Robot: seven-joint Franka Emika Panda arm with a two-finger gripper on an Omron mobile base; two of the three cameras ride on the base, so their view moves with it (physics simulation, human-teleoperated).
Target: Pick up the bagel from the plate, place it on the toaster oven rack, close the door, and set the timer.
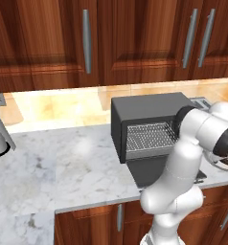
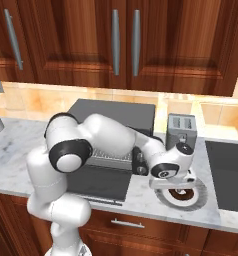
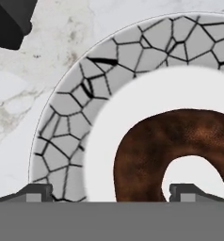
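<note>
The pincer (image 3: 112,190) hangs low over the plate (image 3: 67,141), its two dark fingertips (image 3: 36,192) spread wide apart, one over the crackle-patterned rim and the other at the centre hole of the bagel (image 3: 147,150); nothing is pinched between them. The bagel, a glossy dark brown ring, lies on the plate's white middle. In the right base view the plate (image 2: 196,196) sits on the marble worktop (image 2: 21,150) near its front edge, just right of the oven's door (image 2: 98,184), which lies folded down and open, and in front of a small silver slot toaster (image 2: 182,129). The left base view shows the toaster oven rack (image 1: 147,138), a silver wire grid across the dark oven's cavity, bare. The white arm (image 2: 111,137) reaches across the oven's front to the plate.
</note>
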